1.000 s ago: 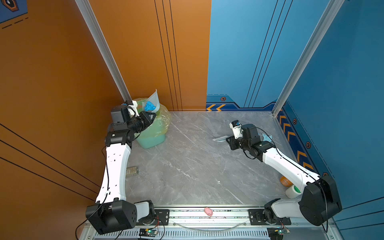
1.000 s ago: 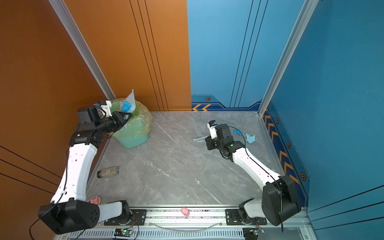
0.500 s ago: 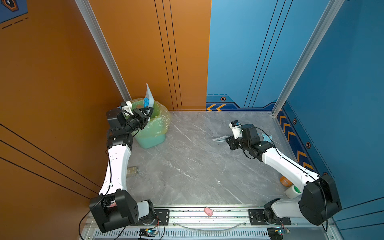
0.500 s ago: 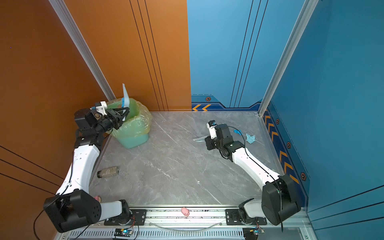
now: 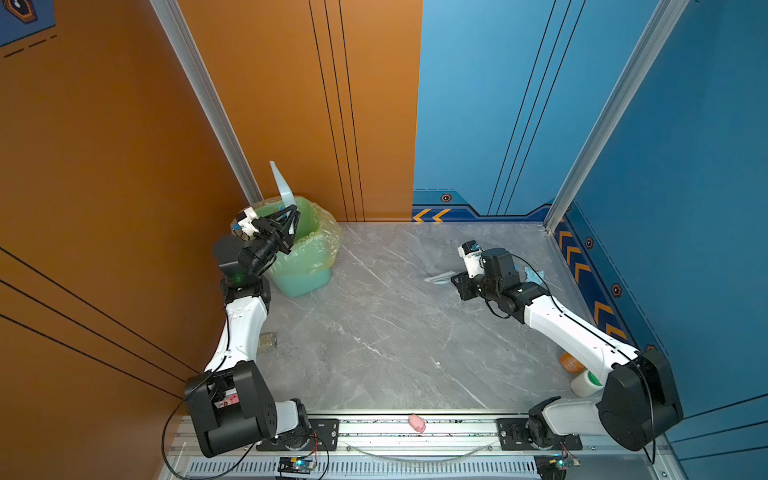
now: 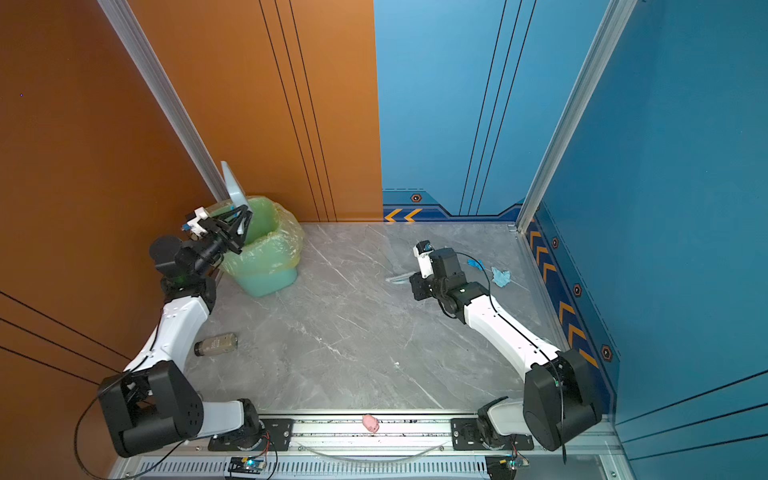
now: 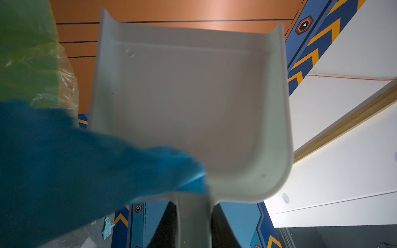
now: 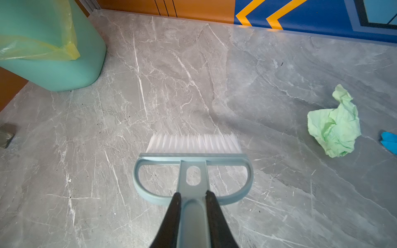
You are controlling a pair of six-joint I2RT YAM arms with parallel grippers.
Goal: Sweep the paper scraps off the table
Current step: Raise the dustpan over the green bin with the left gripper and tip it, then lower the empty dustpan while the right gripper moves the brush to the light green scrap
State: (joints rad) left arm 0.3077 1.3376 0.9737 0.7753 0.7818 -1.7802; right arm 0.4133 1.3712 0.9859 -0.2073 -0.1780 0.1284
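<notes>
Left claw dumping dustpan at bin, right claw idle on brush.
Left claw (image 5: 287,222) clamped on dustpan (image 7: 193,96) handle, pan upright over the lined bin (image 5: 307,253). Blurred blue scrap (image 7: 86,167) at the pan corner nearest the claw. Best to keep the pan above the bin opening so it drops inside. Right claw (image 8: 192,200) pinches the brush (image 8: 193,163) handle, bristles above counter (image 8: 171,75). Crumpled pale green scrap (image 8: 335,126) lies off to its side, blue bit (image 8: 390,141) just beyond.
</notes>
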